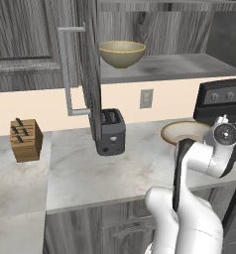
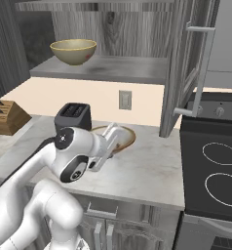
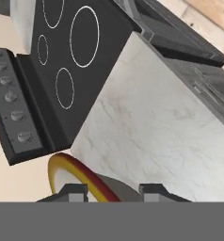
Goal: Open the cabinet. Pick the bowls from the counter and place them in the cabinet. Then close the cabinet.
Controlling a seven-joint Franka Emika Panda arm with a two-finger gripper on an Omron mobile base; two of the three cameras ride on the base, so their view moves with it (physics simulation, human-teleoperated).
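The cabinet [image 1: 164, 67] stands open, its doors swung out with their bar handles [image 1: 68, 69] showing. On the grey shelf [image 2: 103, 68] rests the deep olive-yellow bowl [image 1: 122, 53] [image 2: 73, 51]. The shallow tan-rimmed bowl [image 1: 184, 131] [image 2: 124, 138] lies on the marble counter [image 1: 90, 173] beside the stove. My gripper [image 2: 110, 141] [image 3: 116, 192] reaches down onto the near rim of that bowl [image 3: 69, 172]. Both fingertips [image 3: 76, 190] straddle the rim and are still open around it. The bowl still rests on the counter.
A dark toaster [image 1: 111, 131] [image 2: 73, 114] stands at the back of the counter under the left door. A wooden knife block [image 1: 26, 140] [image 2: 6, 117] sits far left. The black stovetop [image 2: 215, 171] [image 3: 71, 61] borders the counter on the right. The right door [image 2: 186, 63] hangs open over the counter's right end.
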